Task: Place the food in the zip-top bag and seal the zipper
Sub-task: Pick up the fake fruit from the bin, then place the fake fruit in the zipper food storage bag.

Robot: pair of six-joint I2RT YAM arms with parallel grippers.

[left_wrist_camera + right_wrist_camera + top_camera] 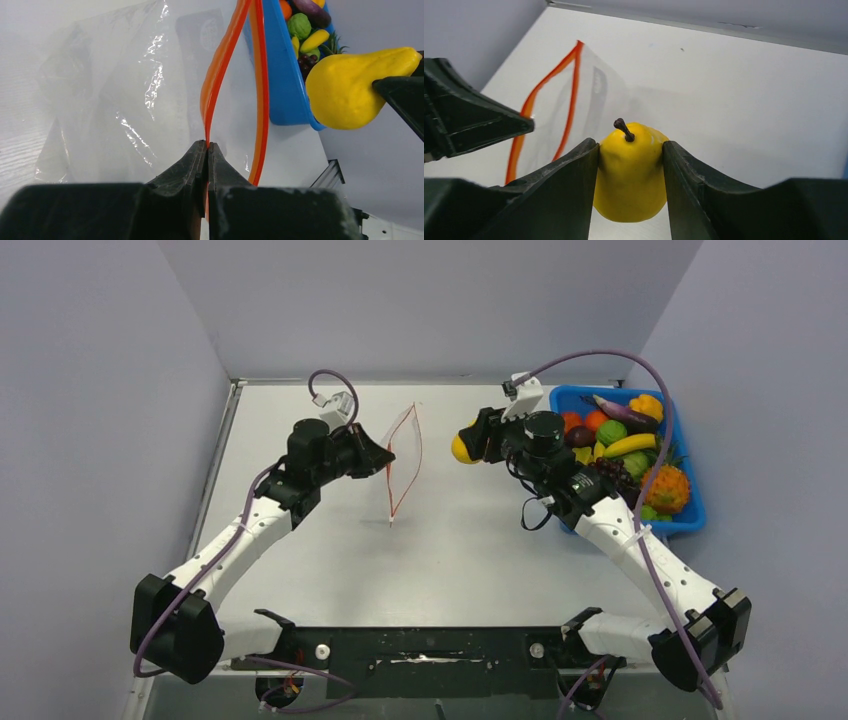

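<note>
The clear zip-top bag hangs upright in mid-table, its mouth open and facing right, rimmed by the red zipper. My left gripper is shut on the near lip of the zipper; the other lip bows away. My right gripper is shut on a yellow toy pear, held above the table just right of the bag mouth. The pear also shows in the left wrist view and between my fingers in the right wrist view, with the bag ahead of it.
A blue plastic bin at the right edge holds more toy food: banana, orange pineapple, grapes, green and orange pieces. Grey walls enclose the table on left, back and right.
</note>
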